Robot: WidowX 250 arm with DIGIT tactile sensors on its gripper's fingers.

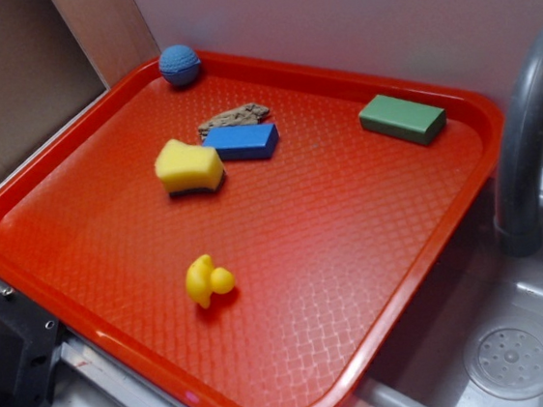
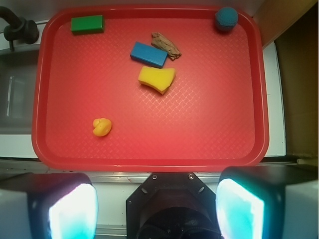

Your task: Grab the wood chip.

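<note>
A: Tray first?

B: Red tray [image 1: 100, 324], waffle-textured, filling most of the exterior view; grey sink [image 1: 518, 333] with a curved faucet [image 1: 526, 128] to its right. Same tray [image 2: 149, 162] seen from above in the wrist view.

A: And the wood chip?

B: Wood chip [image 1: 233, 118] lying flat toward the far side of the tray, tan-brown, jagged. Touching or nearly touching the far edge of the blue block [image 1: 242, 141]; hard to tell which. In the wrist view, chip [image 2: 166, 46] just right of the blue block [image 2: 148, 54], up in the far half of the tray.

A: Neighbours?

B: Yellow sponge [image 1: 189, 165] just left of and nearer than the blue block, close against it. Blue ball [image 1: 180, 64] at the far left corner, against the rim. Green block [image 1: 402, 118] well apart at the far right. Yellow rubber duck [image 1: 208, 280] alone in the near part of the tray.

A: Gripper?

B: Gripper [image 2: 157, 204] seen only in the wrist view, at the bottom edge, well back from the tray's near rim. Fingers [image 2: 72, 206] spread wide apart, one at each lower corner, brightly lit. Released, holding nothing. Well apart from the chip.
</note>
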